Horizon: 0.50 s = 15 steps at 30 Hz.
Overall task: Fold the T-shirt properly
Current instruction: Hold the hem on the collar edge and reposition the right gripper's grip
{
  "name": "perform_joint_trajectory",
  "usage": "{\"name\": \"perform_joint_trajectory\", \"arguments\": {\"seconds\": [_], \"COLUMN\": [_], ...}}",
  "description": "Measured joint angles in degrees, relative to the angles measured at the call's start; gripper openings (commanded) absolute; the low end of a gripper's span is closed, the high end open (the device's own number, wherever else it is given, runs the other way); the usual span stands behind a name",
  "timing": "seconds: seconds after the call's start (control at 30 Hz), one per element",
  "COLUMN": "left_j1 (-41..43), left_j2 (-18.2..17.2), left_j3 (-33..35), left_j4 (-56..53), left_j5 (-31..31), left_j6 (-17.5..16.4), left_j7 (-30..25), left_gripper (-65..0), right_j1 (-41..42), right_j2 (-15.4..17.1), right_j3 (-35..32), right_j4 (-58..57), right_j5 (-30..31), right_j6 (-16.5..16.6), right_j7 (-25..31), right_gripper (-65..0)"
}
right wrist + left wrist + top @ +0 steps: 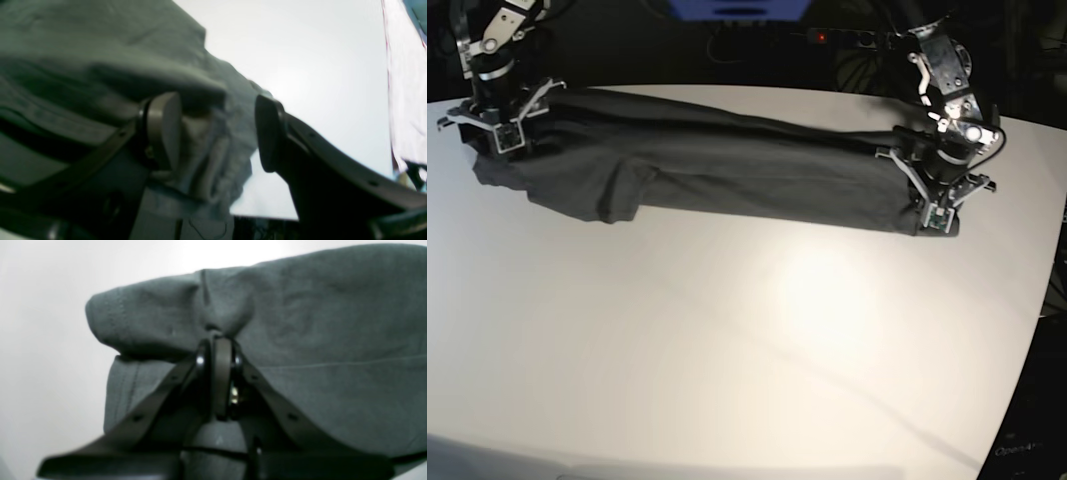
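Note:
The dark grey T-shirt (727, 170) lies in a long folded band across the far part of the white table (727, 350). At the band's right end in the base view, my left gripper (932, 195) is shut on the T-shirt. The left wrist view shows the cloth (300, 323) bunched at the closed gripper tips (218, 336). At the band's left end is my right gripper (502, 125). In the right wrist view this gripper (215, 133) is open, its pads (163, 130) set wide apart, with a loose fold of the T-shirt (100, 66) lying between them.
The table's rounded right edge (1037, 300) runs close to my left arm. Behind the far edge are dark clutter and a blue object (737, 8). Bare white tabletop stretches in front of the shirt.

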Motion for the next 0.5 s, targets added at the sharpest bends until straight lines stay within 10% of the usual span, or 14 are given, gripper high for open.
{"name": "perform_joint_trajectory", "arguments": {"seconds": [0.5], "left_j1": [0.02], "left_j2": [0.07], "left_j3": [0.00], "left_j4": [0.04], "left_j5": [0.02], "left_j6": [0.00], "left_j7": [0.07], "left_gripper": [-62.4], "right_j1": [0.63], "right_j2": [0.17], "right_j3": [-2.71], "right_j4": [0.00], "right_j5": [-0.02], "right_j6": [-0.17], "right_j7": [0.11], "right_gripper": [-30.2]}}
